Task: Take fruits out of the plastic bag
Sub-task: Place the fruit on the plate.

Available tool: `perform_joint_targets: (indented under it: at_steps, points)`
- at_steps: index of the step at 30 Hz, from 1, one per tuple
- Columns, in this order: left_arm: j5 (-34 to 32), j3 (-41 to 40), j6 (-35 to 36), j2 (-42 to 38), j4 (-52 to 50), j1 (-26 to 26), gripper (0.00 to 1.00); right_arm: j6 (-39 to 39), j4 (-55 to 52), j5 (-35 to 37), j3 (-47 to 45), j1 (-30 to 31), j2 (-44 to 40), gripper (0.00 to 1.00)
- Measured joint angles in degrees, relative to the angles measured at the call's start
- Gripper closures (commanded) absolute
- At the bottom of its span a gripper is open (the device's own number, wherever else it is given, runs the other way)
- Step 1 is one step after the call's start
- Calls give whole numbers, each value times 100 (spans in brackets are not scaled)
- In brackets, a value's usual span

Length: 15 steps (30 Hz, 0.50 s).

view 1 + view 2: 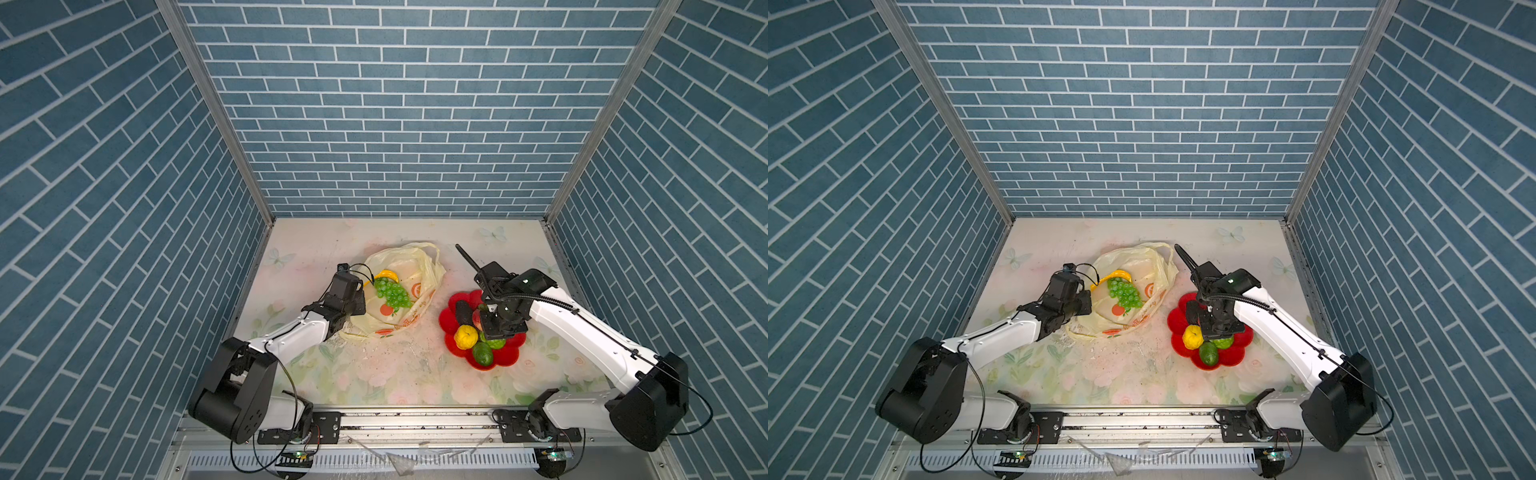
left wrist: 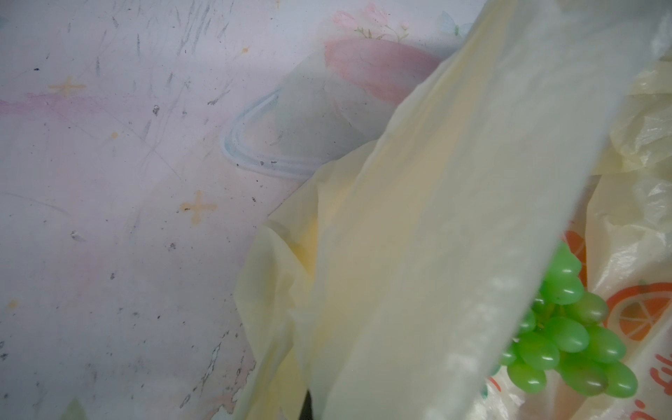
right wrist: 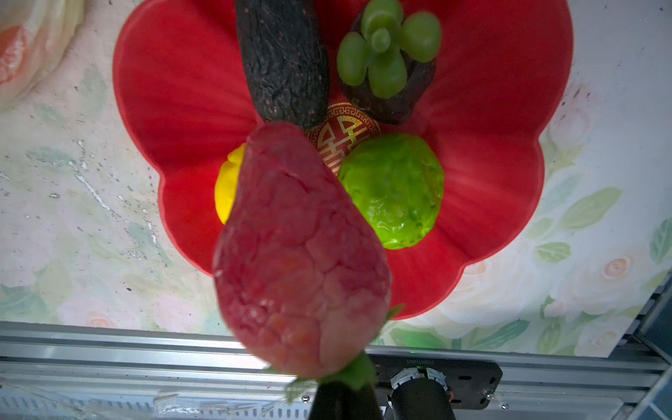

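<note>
Strawberry (image 3: 302, 254), held by its leaves in the right gripper (image 3: 342, 396) over the plate (image 3: 491, 109), could slip and roll away; left gripper (image 1: 359, 303) pinches bag (image 1: 415, 266).

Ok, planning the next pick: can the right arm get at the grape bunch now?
Probably not yet: the right gripper is shut on the strawberry above the red plate. Otherwise the way looks free, as the left gripper holds the plastic bag open and the grape bunch lies uncovered.
</note>
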Motion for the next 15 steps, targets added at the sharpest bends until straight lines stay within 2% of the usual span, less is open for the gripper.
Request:
perform_joint_targets:
  at_steps: [15]
  points:
    - [-2, 2, 4, 0, 0, 0, 97, -271, 175, 59, -149, -284, 564, 100]
